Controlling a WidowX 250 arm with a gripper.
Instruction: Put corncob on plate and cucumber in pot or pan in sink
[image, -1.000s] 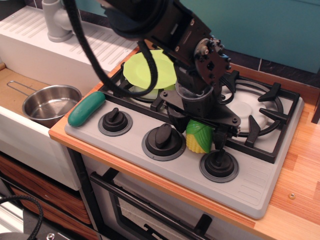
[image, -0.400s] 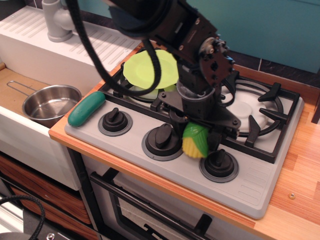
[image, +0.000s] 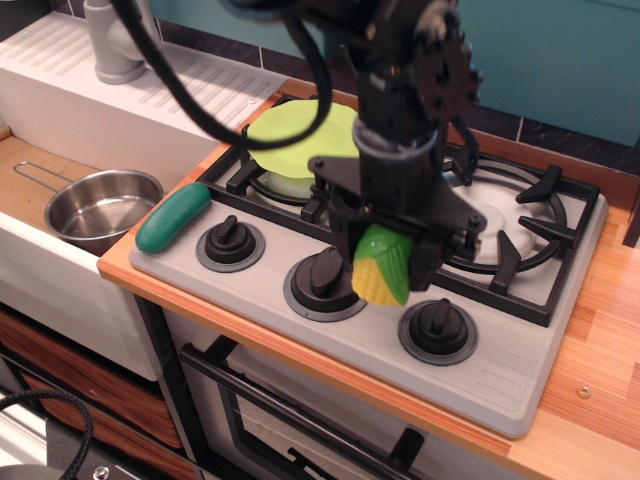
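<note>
Wooden counter holds a grey toy stove with black burner grates and three black knobs along its front edge. To the left sits a white sink with a ribbed drainboard and a grey tap.

A black robot arm reaches down from the top of the view, its wrist pointing nearly straight down over the middle of the stove. Its gripper is closed around the corncob, holding it in the air above the stove front, between the middle and right knobs. The corn hangs tilted, green husk up, yellow kernels down.

Behind the arm, the lime-green plate rests on the rear left burner, partly hidden by the arm. The dark green cucumber lies at the stove's front left corner, just beside the left knob. The shiny steel pot stands inside the sink, its wire handle pointing left.
</note>
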